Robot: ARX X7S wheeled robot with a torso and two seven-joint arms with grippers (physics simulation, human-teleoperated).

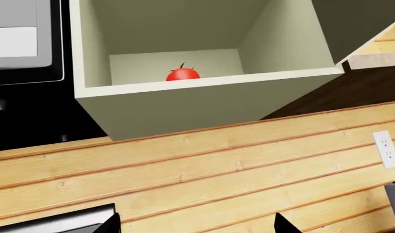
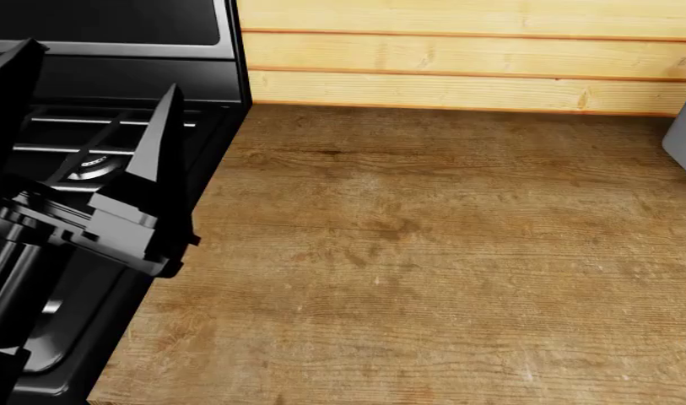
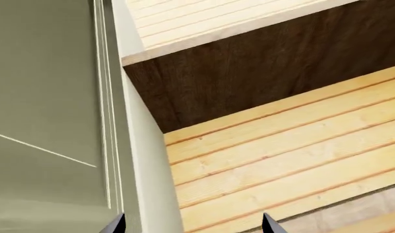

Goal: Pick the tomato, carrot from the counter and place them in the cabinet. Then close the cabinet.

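One tomato (image 1: 182,74) sits inside the open cabinet (image 1: 204,94); no carrot shows on the table (image 2: 433,253). Left pincer (image 2: 89,152) and right pincer (image 3: 192,224) both hang released, empty. Slim, stiff, smooth, the carrot probably wants gripping across its thicker middle.

Pale pine plank wall (image 2: 467,55), white outlet (image 1: 386,148), black stove (image 2: 83,126) at left
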